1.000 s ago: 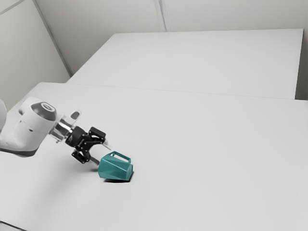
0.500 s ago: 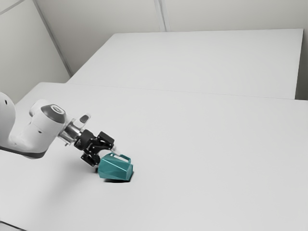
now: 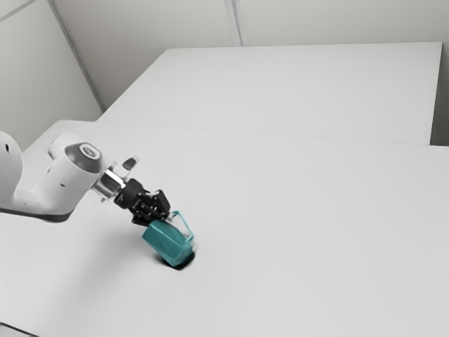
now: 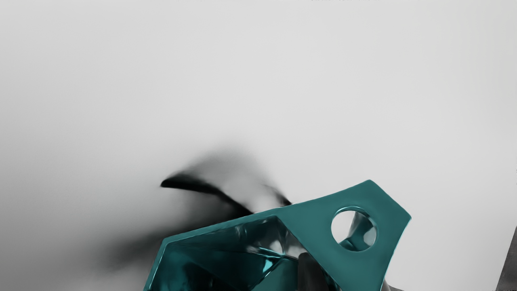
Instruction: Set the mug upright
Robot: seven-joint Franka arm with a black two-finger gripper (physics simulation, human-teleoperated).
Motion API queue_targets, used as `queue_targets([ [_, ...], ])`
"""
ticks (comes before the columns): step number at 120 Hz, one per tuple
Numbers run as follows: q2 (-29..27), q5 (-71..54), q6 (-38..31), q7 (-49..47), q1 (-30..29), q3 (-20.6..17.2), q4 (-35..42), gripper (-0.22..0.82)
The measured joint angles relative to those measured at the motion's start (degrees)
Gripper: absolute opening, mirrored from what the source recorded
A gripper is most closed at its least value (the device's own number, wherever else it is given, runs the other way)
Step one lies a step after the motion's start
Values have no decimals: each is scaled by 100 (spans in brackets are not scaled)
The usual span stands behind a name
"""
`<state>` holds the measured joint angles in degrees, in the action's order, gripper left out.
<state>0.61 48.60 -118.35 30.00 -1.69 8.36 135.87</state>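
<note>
My gripper (image 3: 160, 212) is at the open end of the teal mug (image 3: 168, 242), its jaws closed in on the mug's wall near the handle. The mug is tilted, its base end low towards the table and its mouth raised to the gripper; the handle faces the exterior view's upper right. In the wrist view, the gripper (image 4: 349, 273) has one finger (image 4: 310, 273) inside the mouth of the mug (image 4: 315, 220), with a sliver of the other past the handle side. Most of that outer finger is hidden.
The mug stands over a white table (image 3: 302, 232), with its dark shadow close beneath the base end. Another white surface (image 3: 280, 91) lies beyond the table, and a dark cable (image 3: 17, 329) is at the exterior view's lower left corner.
My hand has moved down towards the exterior view's right onto the mug, and its jaws have closed in. The mug has gone from lying on its side to tilted, mouth end raised.
</note>
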Motion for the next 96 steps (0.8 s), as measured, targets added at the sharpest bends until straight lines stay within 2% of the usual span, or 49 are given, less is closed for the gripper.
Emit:
queue_targets([
  [41, -480, -676, -335, -184, 574, -55, -6, -17],
  [66, -680, -2379, -727, -407, 824, -56, -256, -18],
  [96, -448, -4085, -1339, -608, 1026, -144, -530, -18],
])
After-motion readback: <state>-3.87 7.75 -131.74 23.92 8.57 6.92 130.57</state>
